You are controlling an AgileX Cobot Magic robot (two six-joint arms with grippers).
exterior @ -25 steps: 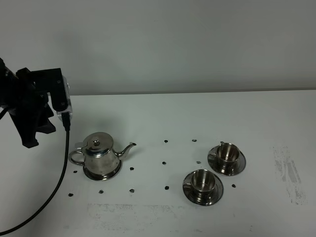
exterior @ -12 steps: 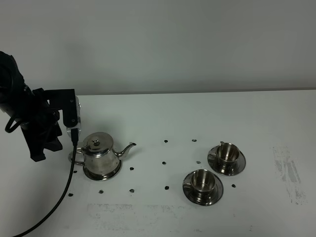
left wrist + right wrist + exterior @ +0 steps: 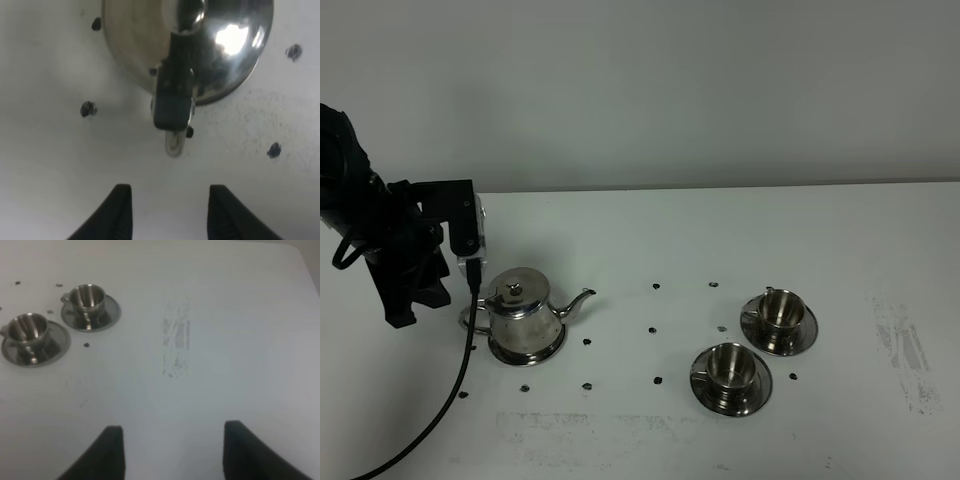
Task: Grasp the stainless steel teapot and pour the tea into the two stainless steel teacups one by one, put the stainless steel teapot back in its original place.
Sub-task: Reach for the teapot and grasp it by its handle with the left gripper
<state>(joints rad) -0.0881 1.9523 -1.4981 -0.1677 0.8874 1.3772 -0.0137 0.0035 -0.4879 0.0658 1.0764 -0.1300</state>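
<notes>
Now the stainless steel teapot (image 3: pixel 524 312) stands upright on the round trivet (image 3: pixel 552 352) toward the left edge of the white bench (image 3: pixel 720 230), lid on, with its spout pointing toward the middle and its loop handle (image 3: pixel 172 112) turned toward the left edge. The left arm (image 3: pixel 405 260) hangs low just beside that handle. In the left wrist view the left pincer (image 3: pixel 170 212) is released: its two dark fingertips (image 3: pixel 120 212) stand apart over bare bench with nothing between them, and the handle lies just ahead of them, not touched.

The two stainless steel teacups, one farther back (image 3: pixel 780 309) and one nearer the front (image 3: pixel 730 365), sit upright on their own saucers (image 3: pixel 760 392) right of the middle, close together and well apart from the teapot. Small black marks (image 3: pixel 656 286) dot the bench between the pot and the cups, and a grey scuffed patch (image 3: pixel 905 350) lies near the right edge.

The right pincer (image 3: pixel 175 452) shows only in its own wrist view; it too is released, tips apart above bare bench and gripping nothing, with both cups well ahead of it.
</notes>
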